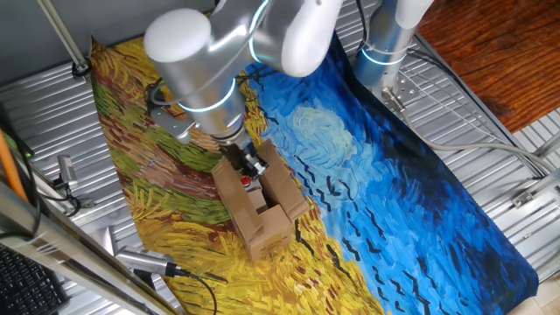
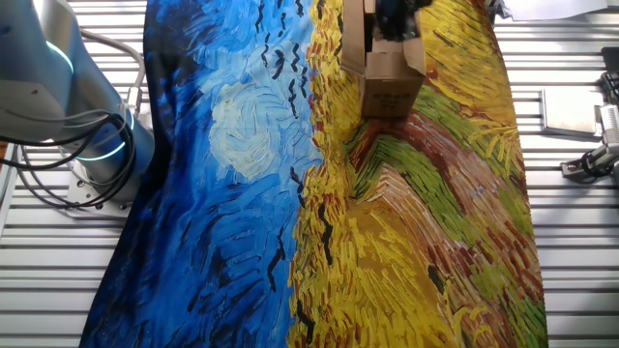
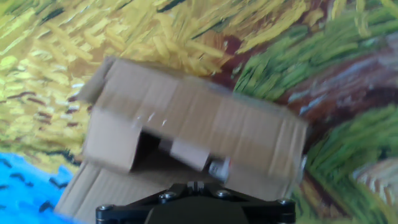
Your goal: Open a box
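The brown cardboard box (image 1: 262, 206) lies on the painted cloth, its long side flaps standing up and an end flap tilted outward. It also shows at the top of the other fixed view (image 2: 384, 68) and fills the hand view (image 3: 186, 134), blurred. My gripper (image 1: 251, 168) is above the box's open top. In the other fixed view the gripper (image 2: 392, 14) is a dark shape above the box, cut by the frame edge. In the hand view only the hand's black base and a grey tip near a flap show. The frames do not show how the jaws stand.
The painted cloth (image 1: 367, 175) covers a slatted metal table (image 1: 490, 105). A second arm's base (image 2: 92, 135) stands beside the cloth. A metal tool (image 1: 144, 260) and a keyboard (image 1: 26, 282) lie near the front left corner. Small metal parts (image 2: 592, 159) lie beyond the cloth.
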`<state>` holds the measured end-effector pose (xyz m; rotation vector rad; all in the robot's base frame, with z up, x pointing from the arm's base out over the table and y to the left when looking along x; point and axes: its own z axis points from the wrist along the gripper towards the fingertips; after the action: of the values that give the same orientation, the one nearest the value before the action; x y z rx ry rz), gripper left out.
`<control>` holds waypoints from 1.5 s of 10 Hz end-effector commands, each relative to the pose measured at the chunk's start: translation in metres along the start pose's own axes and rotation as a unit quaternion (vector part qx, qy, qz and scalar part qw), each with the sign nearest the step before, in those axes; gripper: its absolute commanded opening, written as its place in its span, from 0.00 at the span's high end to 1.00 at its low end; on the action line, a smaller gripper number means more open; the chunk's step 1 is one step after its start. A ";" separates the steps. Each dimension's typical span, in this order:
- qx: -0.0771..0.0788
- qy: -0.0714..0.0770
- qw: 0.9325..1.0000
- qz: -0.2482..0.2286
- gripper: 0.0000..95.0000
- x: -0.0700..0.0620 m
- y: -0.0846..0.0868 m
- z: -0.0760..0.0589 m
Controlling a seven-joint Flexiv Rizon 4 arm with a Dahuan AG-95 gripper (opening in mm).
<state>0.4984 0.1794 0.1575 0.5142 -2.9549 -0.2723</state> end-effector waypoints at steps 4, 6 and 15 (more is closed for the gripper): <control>-0.003 0.006 1.000 -0.002 1.00 -0.041 -0.024 -0.031; -0.003 0.006 1.000 -0.002 1.00 -0.062 -0.030 -0.040; -0.003 0.005 1.000 0.005 1.00 -0.095 -0.046 0.005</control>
<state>0.6009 0.1707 0.1345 0.4971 -2.9474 -0.2731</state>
